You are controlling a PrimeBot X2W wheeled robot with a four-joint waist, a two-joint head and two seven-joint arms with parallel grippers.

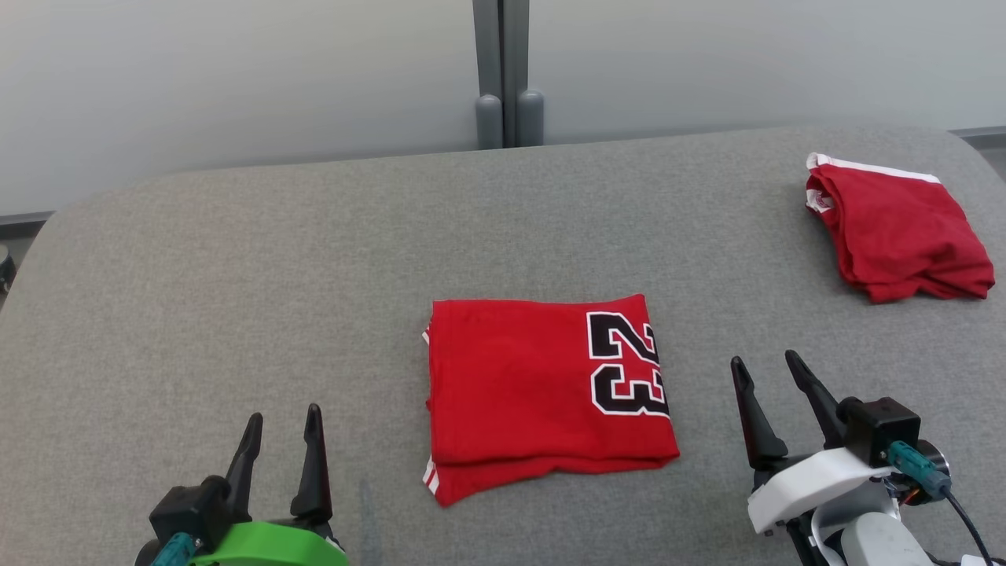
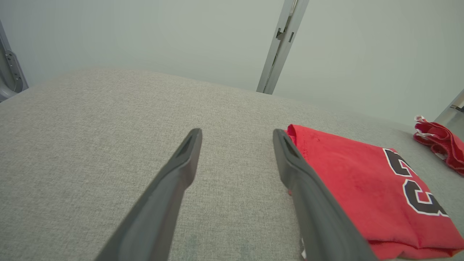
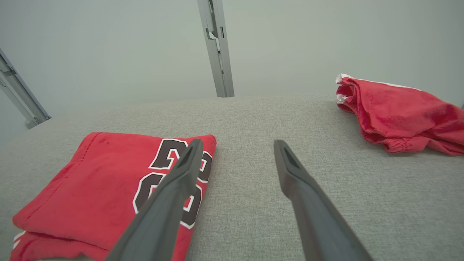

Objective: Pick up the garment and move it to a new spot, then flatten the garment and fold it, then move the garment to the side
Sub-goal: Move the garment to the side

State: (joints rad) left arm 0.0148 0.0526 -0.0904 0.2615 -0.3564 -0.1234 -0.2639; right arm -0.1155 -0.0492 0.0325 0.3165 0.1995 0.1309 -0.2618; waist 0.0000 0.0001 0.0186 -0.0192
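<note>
A red garment (image 1: 542, 389) with a black "23" lies folded into a neat rectangle at the middle of the grey table (image 1: 236, 275). It also shows in the left wrist view (image 2: 366, 181) and the right wrist view (image 3: 101, 185). My left gripper (image 1: 283, 428) hovers open at the lower left, well clear of the folded garment, nothing between its fingers (image 2: 181, 163). To the garment's right, my right gripper (image 1: 766, 376) is open and holds nothing, its fingers (image 3: 290, 170) over bare cloth surface.
A second red garment (image 1: 896, 232) with white trim lies loosely bunched at the far right of the table, also in the right wrist view (image 3: 395, 112). A grey post (image 1: 503, 75) stands behind the table's far edge against a pale wall.
</note>
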